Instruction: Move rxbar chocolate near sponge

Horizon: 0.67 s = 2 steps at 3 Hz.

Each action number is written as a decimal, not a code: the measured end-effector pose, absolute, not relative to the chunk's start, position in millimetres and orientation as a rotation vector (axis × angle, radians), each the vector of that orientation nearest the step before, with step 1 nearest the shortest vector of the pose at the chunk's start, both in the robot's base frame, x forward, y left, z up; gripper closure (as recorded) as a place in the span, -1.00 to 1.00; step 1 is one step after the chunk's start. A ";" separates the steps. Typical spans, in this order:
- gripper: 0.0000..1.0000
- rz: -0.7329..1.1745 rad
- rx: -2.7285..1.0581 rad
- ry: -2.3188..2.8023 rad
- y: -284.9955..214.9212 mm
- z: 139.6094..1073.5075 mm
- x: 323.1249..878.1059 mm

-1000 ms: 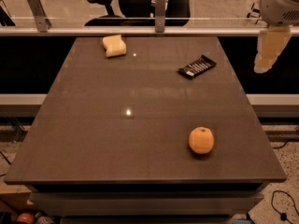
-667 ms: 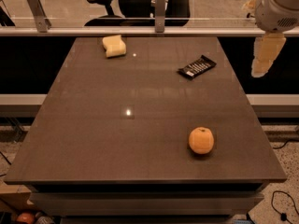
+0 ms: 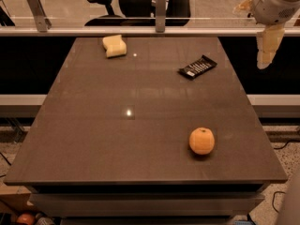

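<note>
The rxbar chocolate [image 3: 198, 67], a flat black wrapper with white lettering, lies on the table's far right part. The pale yellow sponge [image 3: 115, 46] lies at the far left of the table, well apart from the bar. My gripper [image 3: 265, 50] hangs at the upper right, beyond the table's right edge, to the right of and above the bar, holding nothing.
A round orange fruit [image 3: 202, 141] sits on the near right of the dark table [image 3: 93, 139]. A metal rail [image 3: 140, 31] with glass runs along the far edge; an office chair [image 3: 105, 6] stands behind it.
My gripper has moved a little to the left and down, toward the table's right edge. The bar, sponge and orange have not moved.
</note>
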<state>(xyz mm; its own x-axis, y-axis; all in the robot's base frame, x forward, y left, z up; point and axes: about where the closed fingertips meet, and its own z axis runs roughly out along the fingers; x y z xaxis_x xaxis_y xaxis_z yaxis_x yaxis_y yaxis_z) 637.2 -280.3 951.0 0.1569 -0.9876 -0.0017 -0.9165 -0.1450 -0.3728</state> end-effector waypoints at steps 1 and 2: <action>-1.00 -0.314 -2.216 1.776 -281.6 945.8 651.8; -1.00 -0.298 -2.265 1.703 -271.3 944.4 663.5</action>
<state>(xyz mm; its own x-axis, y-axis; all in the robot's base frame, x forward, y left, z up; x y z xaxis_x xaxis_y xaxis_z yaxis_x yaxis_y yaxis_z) 663.5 -271.3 944.4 0.2792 -0.9602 -0.0092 -0.9000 -0.2583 -0.3511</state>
